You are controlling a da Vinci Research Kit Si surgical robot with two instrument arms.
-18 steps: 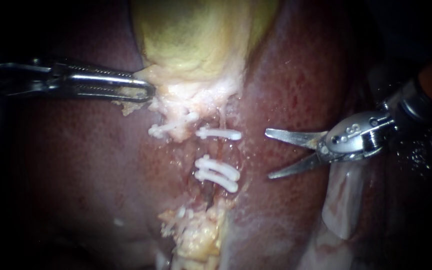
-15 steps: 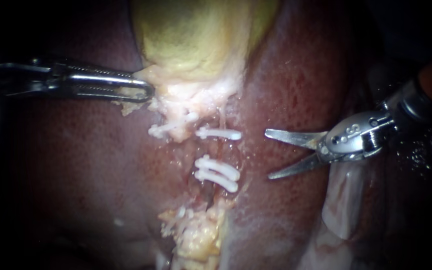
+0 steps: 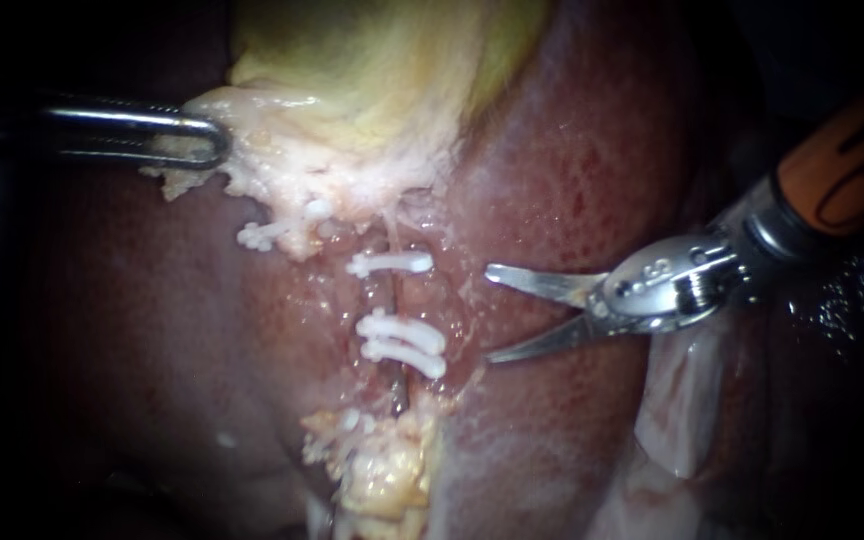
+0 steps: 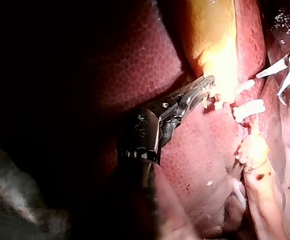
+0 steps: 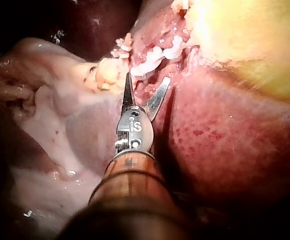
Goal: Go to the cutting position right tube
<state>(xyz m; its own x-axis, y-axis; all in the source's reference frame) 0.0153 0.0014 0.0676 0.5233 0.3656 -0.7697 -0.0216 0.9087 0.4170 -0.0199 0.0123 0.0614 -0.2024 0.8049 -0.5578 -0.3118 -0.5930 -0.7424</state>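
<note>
R instrument [image 3: 488, 314]: blades apart, holding nothing, tips just beside the right tube [image 3: 380, 297], not yet round it. The tube runs btw a single clip [image 3: 389, 264] and a clip pair [image 3: 402, 340]. L instrument [image 3: 207, 142] looks clamped on the gallbladder [image 3: 372, 70] at its pale edge, though the view's dim there. Risks: come in off-line and a blade tip scores the liver [image 3: 572, 150] or snags a clip; cut too near a clip and it may slip off. Surface wet, slick, soft. Room tight: narrow gap btw clips, w/ liver close alongside the blades.
</note>
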